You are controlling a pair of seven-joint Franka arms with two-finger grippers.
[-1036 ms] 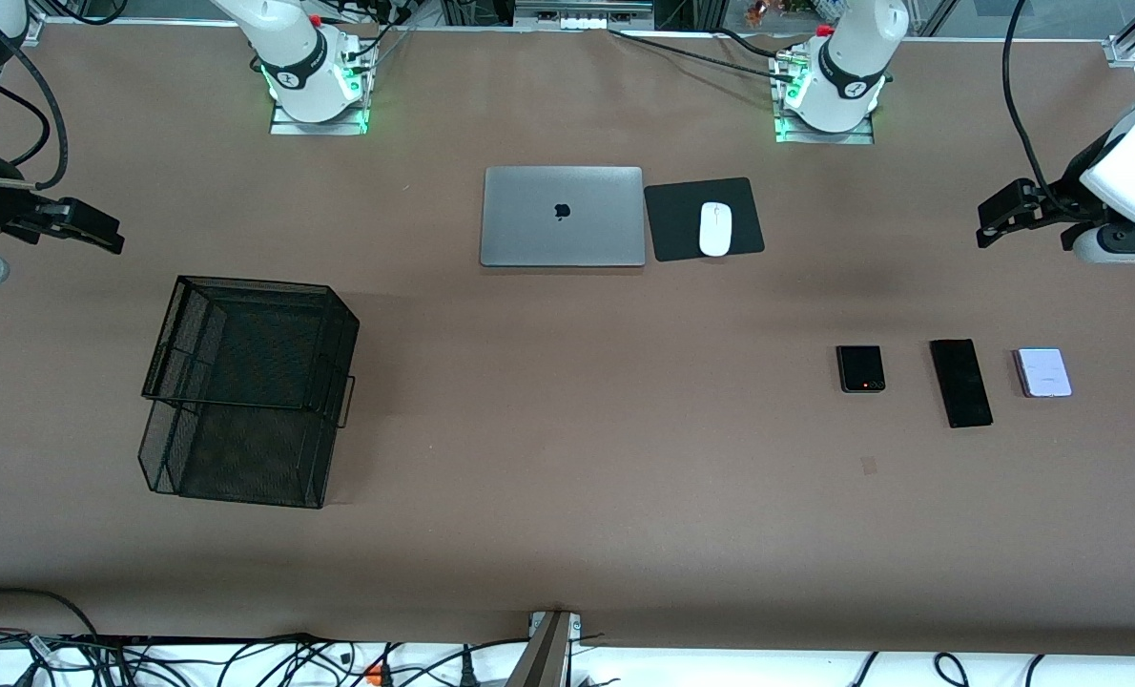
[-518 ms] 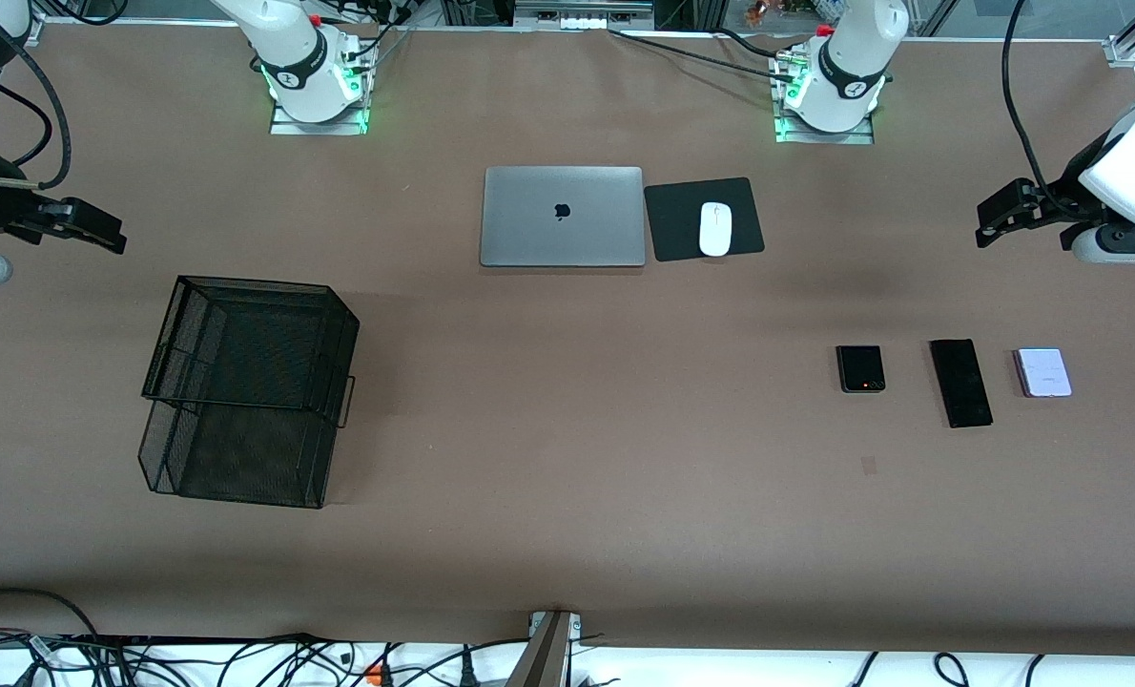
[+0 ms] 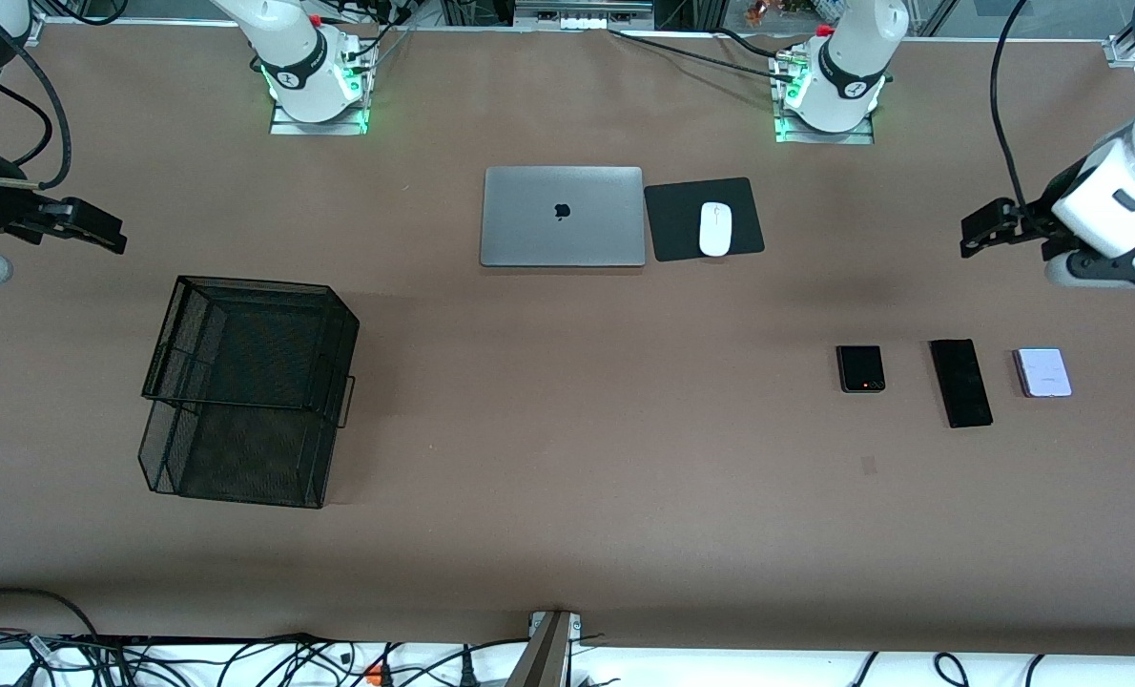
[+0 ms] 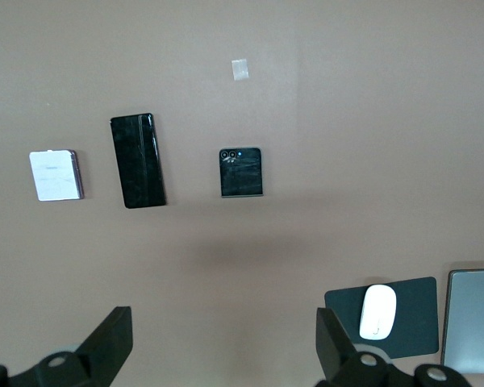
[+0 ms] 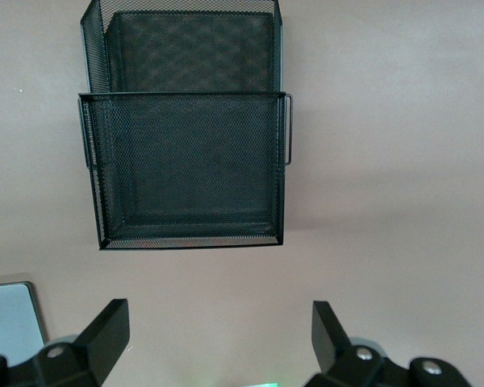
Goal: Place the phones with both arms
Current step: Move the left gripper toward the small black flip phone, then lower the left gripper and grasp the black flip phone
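Three phones lie in a row toward the left arm's end of the table: a small squarish black one [image 3: 860, 368] [image 4: 241, 172], a long slim black one [image 3: 960, 383] [image 4: 137, 160] and a pale lilac one [image 3: 1042, 372] [image 4: 56, 175]. My left gripper [image 3: 982, 229] [image 4: 223, 343] hangs open and empty over bare table at that end, apart from the phones. At the right arm's end my right gripper [image 3: 91, 229] [image 5: 218, 334] waits open and empty over bare table, with the black mesh basket [image 3: 253, 284] [image 5: 181, 95] close by.
A shut grey laptop [image 3: 562, 216] [image 4: 474, 318] lies mid-table near the arm bases. Beside it a white mouse [image 3: 715, 228] [image 4: 378, 312] rests on a black pad [image 3: 672, 219]. A small tape mark [image 3: 868, 465] sits nearer the front camera than the phones.
The left arm has shifted a little toward the table's middle and the phones, its gripper still open. The right arm has barely moved.
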